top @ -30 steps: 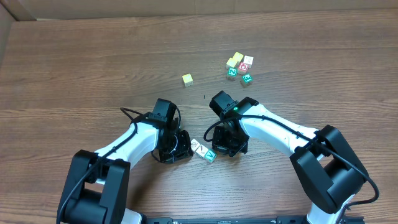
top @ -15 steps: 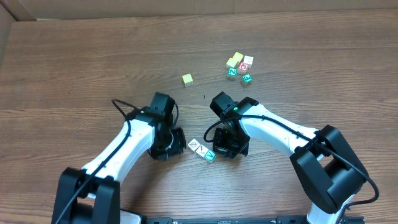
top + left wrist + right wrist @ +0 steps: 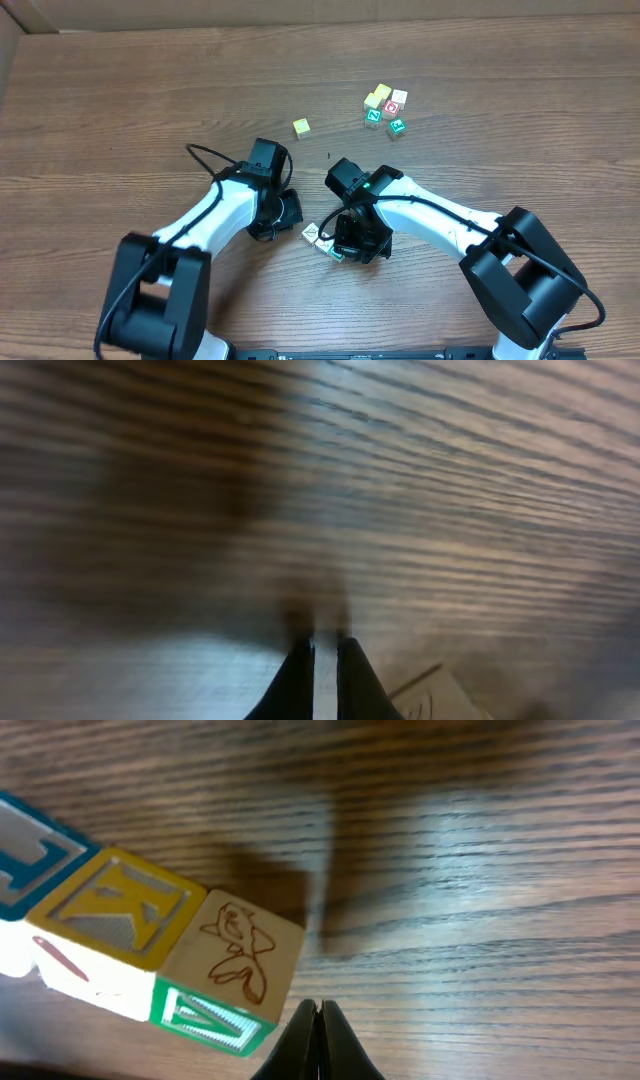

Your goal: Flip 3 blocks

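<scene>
Three small blocks lie in a touching row near the front of the table: a white-faced one [image 3: 311, 233], a second white-faced one [image 3: 323, 243] and a teal-green one [image 3: 336, 254]. In the right wrist view the row shows a blue-edged face [image 3: 25, 855], a yellow K face [image 3: 110, 905], and a cube with a brown drawing on top [image 3: 235, 955] and a green V side. My right gripper [image 3: 318, 1012] is shut, empty, just right of that cube. My left gripper [image 3: 290, 212] is shut and empty, left of the row. Its own view is blurred, with one block corner [image 3: 440, 700] at the bottom.
A cluster of small cubes [image 3: 385, 108], yellow, red-faced and green, sits at the back right. A lone yellow cube [image 3: 301, 127] lies behind the arms. A cardboard wall [image 3: 20, 15] lines the far edge of the wooden table [image 3: 120, 100].
My left gripper has drawn back from the blocks, up and away from the front edge. My right gripper has shifted slightly toward the front edge, closer to the teal-green block. The blocks have nudged slightly.
</scene>
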Robot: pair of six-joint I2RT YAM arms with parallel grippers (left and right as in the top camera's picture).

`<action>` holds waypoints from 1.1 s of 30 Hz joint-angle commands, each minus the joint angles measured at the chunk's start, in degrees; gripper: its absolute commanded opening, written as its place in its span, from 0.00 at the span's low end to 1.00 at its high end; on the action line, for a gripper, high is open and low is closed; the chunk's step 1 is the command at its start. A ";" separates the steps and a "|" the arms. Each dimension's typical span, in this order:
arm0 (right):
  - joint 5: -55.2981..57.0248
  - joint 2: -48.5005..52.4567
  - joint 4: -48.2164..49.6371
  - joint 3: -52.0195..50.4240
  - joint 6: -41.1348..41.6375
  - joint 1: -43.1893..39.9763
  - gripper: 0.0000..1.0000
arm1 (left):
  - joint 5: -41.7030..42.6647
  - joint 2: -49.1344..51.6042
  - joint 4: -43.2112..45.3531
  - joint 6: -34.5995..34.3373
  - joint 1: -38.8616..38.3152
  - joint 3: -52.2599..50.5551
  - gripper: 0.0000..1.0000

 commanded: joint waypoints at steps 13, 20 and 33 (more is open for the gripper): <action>1.51 -1.75 2.38 -0.74 1.97 0.02 0.04 | 11.34 2.69 -0.35 2.51 0.35 0.68 0.04; 1.09 -1.75 2.43 -0.74 1.97 0.15 0.04 | 8.00 2.69 -1.31 2.51 0.35 0.68 0.04; 1.09 -1.75 3.39 -0.74 10.86 3.13 0.04 | 8.04 2.69 1.75 2.19 0.35 0.70 0.04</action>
